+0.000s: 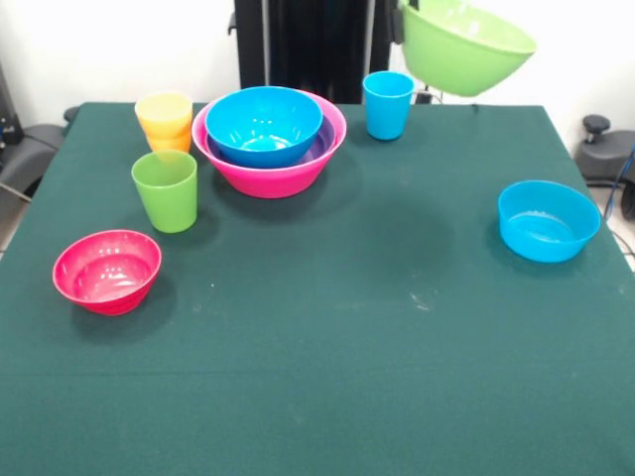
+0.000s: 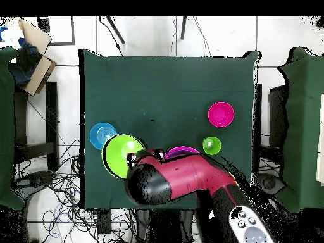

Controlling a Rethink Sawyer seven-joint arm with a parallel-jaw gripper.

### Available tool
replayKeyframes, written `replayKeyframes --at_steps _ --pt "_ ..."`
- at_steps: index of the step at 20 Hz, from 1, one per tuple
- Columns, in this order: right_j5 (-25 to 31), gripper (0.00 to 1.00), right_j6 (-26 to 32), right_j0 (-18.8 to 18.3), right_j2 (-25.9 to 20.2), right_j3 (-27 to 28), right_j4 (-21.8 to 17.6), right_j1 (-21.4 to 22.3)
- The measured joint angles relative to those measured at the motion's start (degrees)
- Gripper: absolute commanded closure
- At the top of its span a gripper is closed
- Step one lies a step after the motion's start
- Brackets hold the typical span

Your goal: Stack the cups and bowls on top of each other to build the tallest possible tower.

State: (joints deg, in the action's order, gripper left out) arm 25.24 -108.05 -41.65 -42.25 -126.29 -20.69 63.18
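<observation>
Tower [image 1: 269, 141] between stacked cups [image 1: 166, 121] and blue cup [image 1: 387, 104].

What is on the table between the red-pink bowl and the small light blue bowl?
Nothing. In the front view the stretch of green cloth between the red-pink bowl and the light blue bowl is bare. The green cup stands farther back, off that line.

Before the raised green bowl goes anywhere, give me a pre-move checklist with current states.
1. Light green bowl off the table: ok, tilted in the air.
2. Grip on it: ok, the jaws hold it by the rim.
3. Stack ready: ok, blue bowl sits nested in the pink bowl.
4. Blue cup beside the stack: ok, apart from it.
5. Small light blue bowl: ok, standing alone.
</observation>
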Motion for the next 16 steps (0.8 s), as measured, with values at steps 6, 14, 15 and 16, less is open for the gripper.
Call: replayKeyframes --at_steps 6,14,15,16 --pt "6.2 1.0 4.5 -8.3 -5.5 5.4 -3.7 -5.4" --pt "11.3 1.0 9.3 -13.9 -9.5 8.3 -5.3 -7.8" --pt "11.6 1.0 9.6 -14.4 -10.0 8.5 -5.6 -8.1" --pt "11.9 1.0 10.0 -14.9 -10.6 8.7 -5.8 -8.4"
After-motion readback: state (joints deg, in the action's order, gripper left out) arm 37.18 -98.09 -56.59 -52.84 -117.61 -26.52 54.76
